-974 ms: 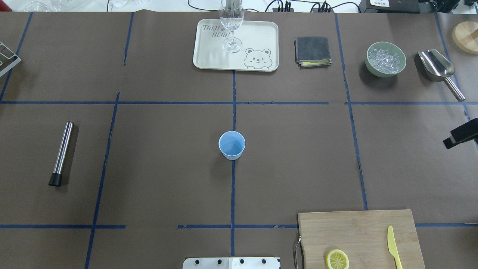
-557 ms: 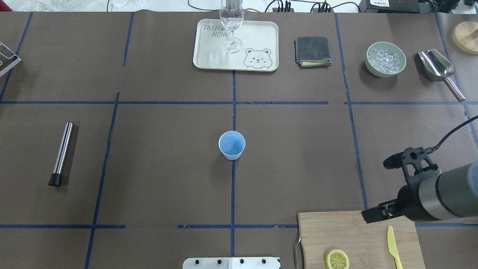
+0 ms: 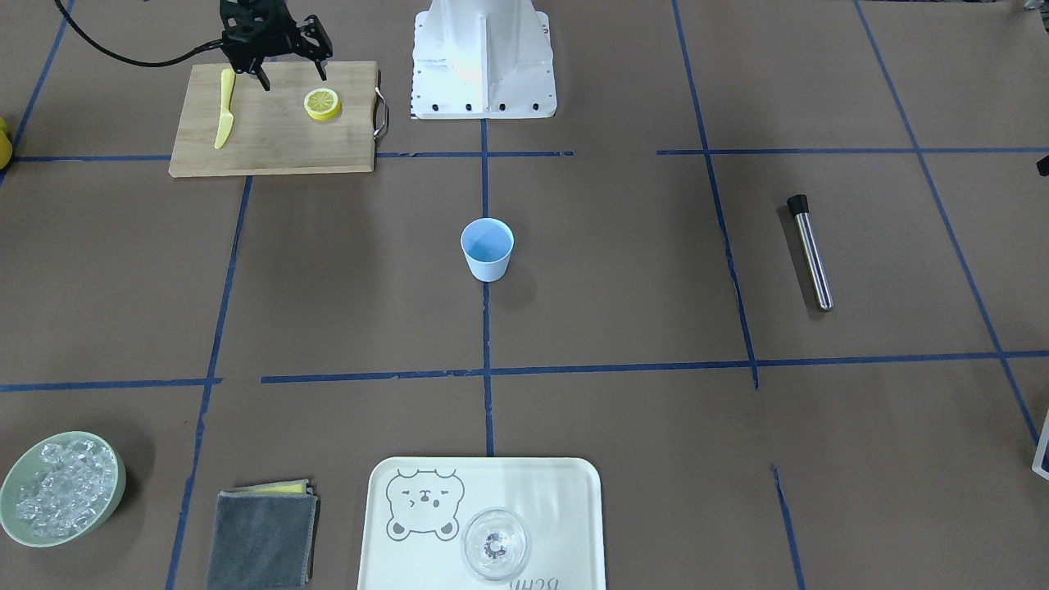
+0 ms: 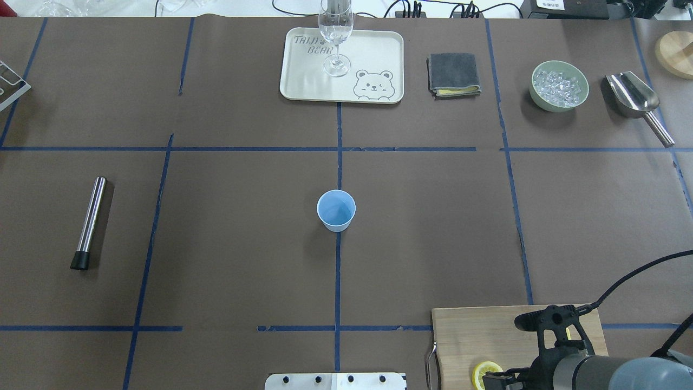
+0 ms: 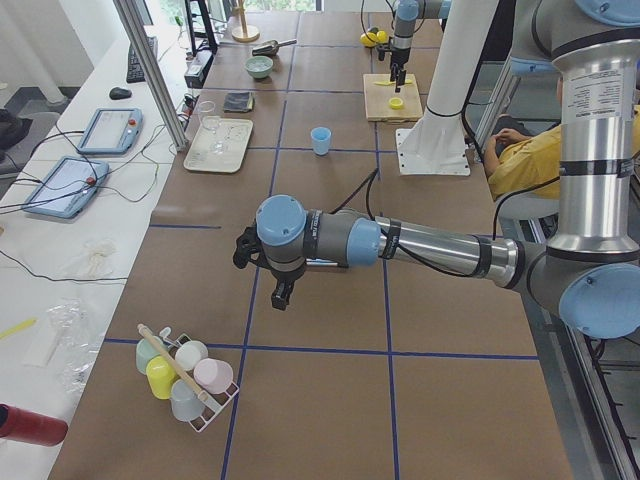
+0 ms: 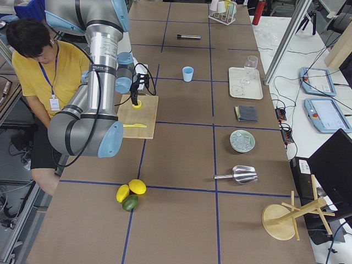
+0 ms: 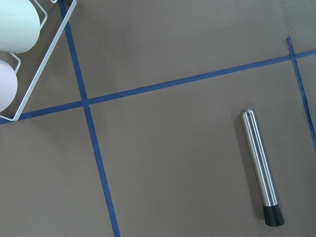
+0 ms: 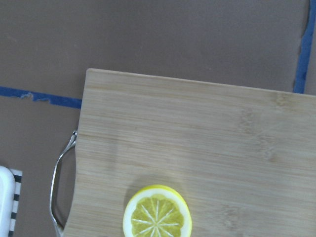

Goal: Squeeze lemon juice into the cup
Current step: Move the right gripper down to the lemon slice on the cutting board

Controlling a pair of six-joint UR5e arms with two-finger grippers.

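Note:
The lemon [image 3: 322, 103], a thick yellow cut piece with pale segmented flesh, lies flat on the wooden cutting board [image 3: 270, 143] near its handle end. It also shows in the right wrist view [image 8: 157, 219] and, partly covered by the arm, in the overhead view [image 4: 481, 372]. My right gripper [image 3: 293, 70] hangs over the board just beside the lemon, its jaws open and empty. The light-blue cup [image 4: 336, 210] stands upright and empty at the table's middle. My left gripper [image 5: 280, 295] hovers over bare table far to the left; I cannot tell whether it is open or shut.
A yellow knife [image 3: 223, 119] lies on the board. A steel muddler [image 4: 90, 221] lies on the left. At the far side are a tray [image 4: 373, 49] with a clear glass [image 4: 335, 32], a grey cloth [image 4: 453, 74], an ice bowl [image 4: 559, 85] and a scoop [image 4: 633, 97].
My right arm has swung in from the table's right edge and come down over the cutting board, close to the lemon. The lemon and the cup have not moved.

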